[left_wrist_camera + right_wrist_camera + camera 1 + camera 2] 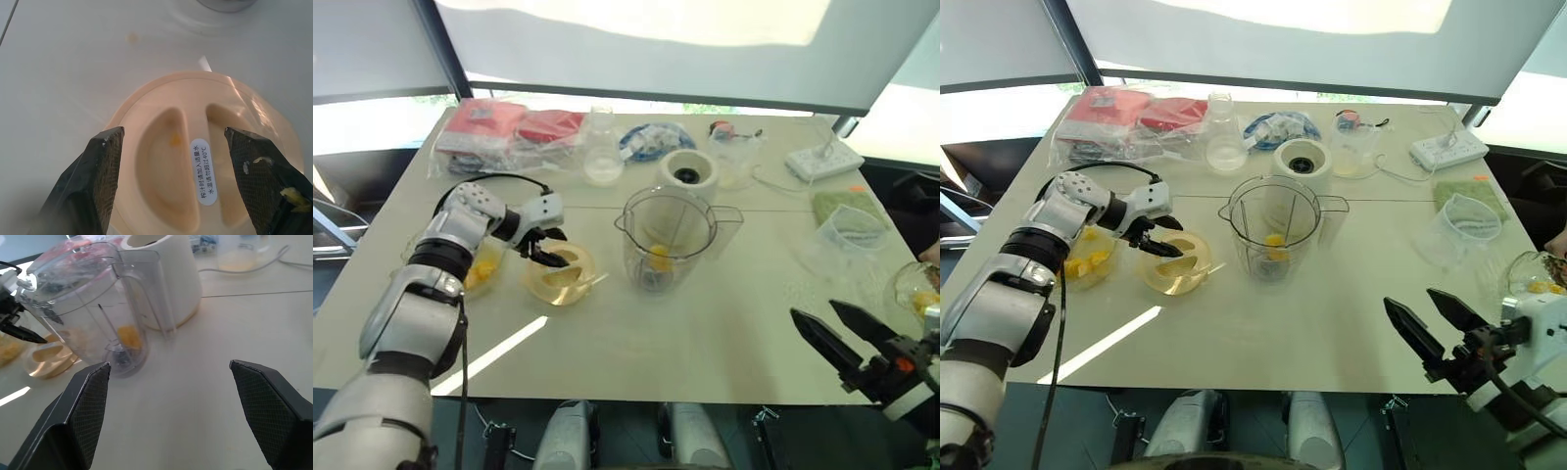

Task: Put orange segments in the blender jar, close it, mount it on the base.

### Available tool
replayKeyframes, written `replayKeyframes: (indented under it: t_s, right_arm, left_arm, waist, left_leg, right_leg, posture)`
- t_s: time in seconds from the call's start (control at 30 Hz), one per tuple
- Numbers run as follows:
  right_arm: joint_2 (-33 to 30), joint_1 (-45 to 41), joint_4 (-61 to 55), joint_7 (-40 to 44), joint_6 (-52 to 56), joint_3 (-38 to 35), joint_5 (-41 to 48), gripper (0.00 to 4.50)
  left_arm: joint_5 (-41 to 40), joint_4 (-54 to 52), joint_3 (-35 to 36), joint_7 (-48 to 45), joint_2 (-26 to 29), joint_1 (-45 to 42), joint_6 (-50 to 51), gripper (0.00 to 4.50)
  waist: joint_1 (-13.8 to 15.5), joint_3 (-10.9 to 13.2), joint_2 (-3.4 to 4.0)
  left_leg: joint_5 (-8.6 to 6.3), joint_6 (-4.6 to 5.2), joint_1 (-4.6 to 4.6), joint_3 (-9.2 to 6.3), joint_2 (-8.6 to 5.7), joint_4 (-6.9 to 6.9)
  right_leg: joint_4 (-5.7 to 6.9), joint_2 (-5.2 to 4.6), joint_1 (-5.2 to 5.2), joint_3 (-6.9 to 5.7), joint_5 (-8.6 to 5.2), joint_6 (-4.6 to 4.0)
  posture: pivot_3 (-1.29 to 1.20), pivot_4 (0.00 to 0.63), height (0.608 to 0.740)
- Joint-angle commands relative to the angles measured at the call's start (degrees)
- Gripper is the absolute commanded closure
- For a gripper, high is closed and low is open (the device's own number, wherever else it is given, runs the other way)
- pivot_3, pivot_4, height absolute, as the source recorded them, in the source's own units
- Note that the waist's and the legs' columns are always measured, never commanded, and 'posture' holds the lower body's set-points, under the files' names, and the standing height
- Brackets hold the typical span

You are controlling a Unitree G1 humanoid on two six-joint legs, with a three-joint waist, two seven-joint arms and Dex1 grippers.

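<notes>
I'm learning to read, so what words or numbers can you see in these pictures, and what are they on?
"榨汁时请加入适量水 水温请勿超过40°C": on the white sticker stuck to the orange lid.
Red packets at the back: print too small to read.
Nothing else readable.

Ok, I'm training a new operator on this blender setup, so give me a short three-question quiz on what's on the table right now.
1. True or false: the clear plastic blender jar stands apart from the white cylindrical base.
2. The left gripper's open fingers straddle which? A) the jar B) the round amber plastic lid C) the base
3. What lies at the jar's bottom?
Key: 1 true; 2 B; 3 an orange segment.
</notes>
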Motion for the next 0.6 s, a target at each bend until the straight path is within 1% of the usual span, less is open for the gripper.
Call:
replayKeyframes:
  t_s: [0.03,0.17,0.3,0.4,0.47,0.5,0.57,0.6]
  right_arm:
    - [-0.31,-1.99,-2.19,-3.77,-2.64,4.24,0.38,0.4]
    - [-0.39,-3.76,-1.94,-6.04,-3.9,8.87,-1.44,0.4]
    - [-1.17,-5.71,-0.48,-7.07,-4.69,11.46,-2.95,0.4]
    - [-1.93,-7.22,0.66,-7.43,-5.06,12.82,-3.88,0.34]
    - [-2.46,-8.06,1.32,-7.67,-5.17,13.65,-4.34,0.34]
    - [-2.79,-8.51,1.75,-7.55,-5.1,14.07,-4.69,0.34]
    - [-3.24,-9.2,2.52,-7.25,-5.04,14.64,-5.17,0.34]
    - [-3.54,-9.66,3.1,-7.02,-5.01,14.96,-5.45,0.34]
  left_arm:
    - [3.07,2.44,-1.05,-1.99,-0.58,-1.38,-3.57,1.1]
    - [5.48,3.72,-1.78,-3.14,-1.17,-0.88,-4.51,1.1]
    - [7.55,4.57,-2.65,-2.73,-2.25,0.39,-4.64,1.1]
    - [8.74,5.35,-2.83,-1.75,-3.38,1.21,-3.73,1.89]
    - [9.29,5.81,-2.75,-0.53,-3.98,1.68,-3.75,2.89]
    - [9.42,6.01,-2.59,0.02,-4.23,1.97,-3.66,3.52]
    - [9.42,6.03,-2.11,0.79,-4.36,2.26,-3.59,4.24]
    - [9.29,5.86,-1.74,1.13,-4.29,2.32,-3.58,4.26]
  waist:
    - [-0.01,0.0,-0.02]
    - [0.06,0.03,-0.07]
    - [0.17,0.0,-0.09]
    - [0.26,-0.07,-0.15]
    - [0.56,-0.15,-0.13]
    - [0.66,-0.19,-0.13]
    - [1.0,-0.37,-0.03]
    - [1.08,-0.41,-0.02]
  left_leg:
    - [0.0,0.0,0.0,0.01,0.0,0.0]
    - [0.0,0.0,-0.04,-0.02,0.0,0.01]
    - [0.0,0.0,-0.08,-0.01,0.0,0.02]
    - [0.0,0.0,-0.05,-0.01,-0.01,0.03]
    - [0.0,0.0,0.01,-0.01,-0.01,0.03]
    - [0.0,0.0,0.05,0.0,-0.01,0.03]
    - [0.0,0.01,0.09,-0.01,0.0,0.03]
    - [0.0,0.01,0.12,-0.01,0.0,0.03]
  right_leg:
    - [0.0,-0.01,0.0,0.0,0.0,0.0]
    - [0.0,-0.01,-0.02,-0.02,0.0,0.0]
    - [0.0,-0.02,-0.04,-0.02,0.0,0.0]
    - [0.0,-0.02,0.0,-0.02,0.0,0.0]
    - [0.01,-0.02,0.03,-0.02,0.0,0.0]
    - [0.02,-0.02,0.05,-0.02,0.0,0.0]
    - [0.04,-0.01,0.08,-0.02,0.0,0.0]
    - [0.06,0.0,0.11,-0.02,0.0,0.0]
  posture:
    - [0.0,0.15,0.74]
    - [0.0,0.15,0.74]
    - [0.0,0.15,0.74]
    - [0.0,0.15,0.74]
    - [0.0,0.15,0.74]
    - [0.0,0.15,0.74]
    - [0.0,0.15,0.74]
    - [0.0,0.15,0.74]
